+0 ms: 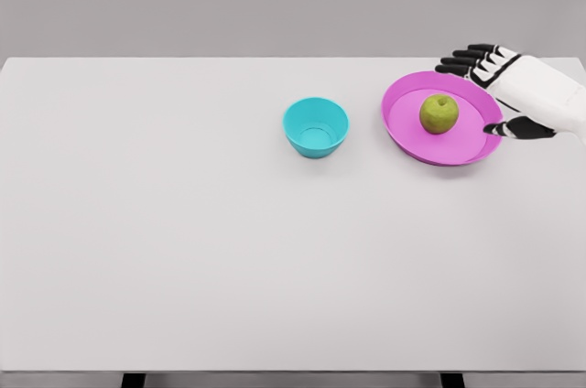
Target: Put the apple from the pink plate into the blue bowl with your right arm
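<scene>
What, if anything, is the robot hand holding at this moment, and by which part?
Nothing is held. The right robot hand is open beside the pink plate, and the apple sits untouched on it.

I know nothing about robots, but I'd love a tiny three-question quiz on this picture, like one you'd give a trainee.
1. True or false: the apple already lies in the blue bowl.
2. Which side of the pink plate is the blue bowl on in the picture? A) left B) right C) behind it
3. Fill in: the right hand hovers by the plate's right rim with its fingers ____.

Key:
1. False; the apple sits on the pink plate and the bowl holds nothing.
2. A.
3. Open; they are spread and hold nothing, not touching the apple.
</scene>
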Available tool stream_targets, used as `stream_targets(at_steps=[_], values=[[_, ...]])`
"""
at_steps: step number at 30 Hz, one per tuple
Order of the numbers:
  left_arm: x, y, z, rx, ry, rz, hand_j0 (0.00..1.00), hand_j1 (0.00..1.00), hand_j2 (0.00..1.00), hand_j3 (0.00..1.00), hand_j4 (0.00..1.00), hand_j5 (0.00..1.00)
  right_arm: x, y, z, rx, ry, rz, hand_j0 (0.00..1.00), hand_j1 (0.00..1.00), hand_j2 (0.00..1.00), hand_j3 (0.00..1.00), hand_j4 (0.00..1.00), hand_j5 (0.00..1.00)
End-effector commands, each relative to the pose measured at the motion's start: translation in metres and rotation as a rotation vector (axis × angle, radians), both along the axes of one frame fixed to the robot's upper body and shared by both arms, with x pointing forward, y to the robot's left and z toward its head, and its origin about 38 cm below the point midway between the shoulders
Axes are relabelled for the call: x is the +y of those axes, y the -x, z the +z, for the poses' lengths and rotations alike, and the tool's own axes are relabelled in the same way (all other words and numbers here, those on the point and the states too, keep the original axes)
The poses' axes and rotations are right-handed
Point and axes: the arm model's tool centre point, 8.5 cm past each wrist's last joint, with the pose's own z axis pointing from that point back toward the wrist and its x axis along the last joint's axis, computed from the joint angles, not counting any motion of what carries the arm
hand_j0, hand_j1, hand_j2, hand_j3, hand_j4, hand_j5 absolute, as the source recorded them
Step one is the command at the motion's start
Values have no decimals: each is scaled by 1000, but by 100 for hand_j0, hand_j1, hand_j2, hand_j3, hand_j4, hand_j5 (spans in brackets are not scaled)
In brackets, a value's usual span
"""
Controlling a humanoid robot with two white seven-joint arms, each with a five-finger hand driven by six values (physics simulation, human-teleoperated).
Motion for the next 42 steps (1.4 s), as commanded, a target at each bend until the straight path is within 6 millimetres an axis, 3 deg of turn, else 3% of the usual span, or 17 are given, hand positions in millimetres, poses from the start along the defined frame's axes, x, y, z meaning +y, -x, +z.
stream_targets(at_steps=[1, 3, 4, 6, 7, 11, 16, 20, 25, 28, 42], values=[[0, 0, 0, 0, 0, -1, 100, 100, 100, 100, 100, 100, 1, 1, 2, -3, -1, 7, 100, 100, 100, 100, 100, 100], [0, 0, 0, 0, 0, 0, 100, 100, 100, 100, 100, 100, -9, -3, -3, 13, -5, -32, 100, 100, 100, 100, 100, 100], [0, 0, 0, 0, 0, 0, 100, 100, 100, 100, 100, 100, -31, -11, -15, 45, -2, -105, 100, 100, 100, 100, 100, 100], [0, 0, 0, 0, 0, 0, 100, 100, 100, 100, 100, 100, -52, -25, -31, 117, 26, -184, 100, 100, 100, 100, 100, 100], [0, 0, 0, 0, 0, 0, 100, 100, 100, 100, 100, 100, -52, -29, -33, 172, 75, -180, 100, 100, 100, 100, 100, 100], [0, 1, 0, 1, 0, 0, 100, 100, 100, 100, 100, 100, -40, -41, -30, 341, 259, -125, 100, 100, 100, 100, 100, 100], [0, 1, 0, 1, 0, 0, 100, 100, 100, 100, 100, 100, -24, -81, -57, 469, 288, -136, 100, 100, 100, 100, 100, 100], [0, 0, 0, 0, 0, -1, 100, 100, 100, 100, 100, 100, -9, -101, -55, 483, 305, -133, 100, 100, 100, 100, 100, 100], [0, 0, 0, 0, 0, -1, 100, 100, 100, 100, 100, 100, 11, -123, -72, 544, 314, -143, 100, 100, 100, 100, 100, 100], [0, 0, 0, 0, 0, 0, 100, 100, 100, 100, 100, 100, 24, -132, -72, 553, 315, -138, 100, 100, 100, 100, 100, 100], [0, 0, 0, 0, 0, 0, 100, 100, 100, 100, 100, 100, 24, -144, -76, 581, 334, -192, 100, 100, 100, 100, 100, 100]])
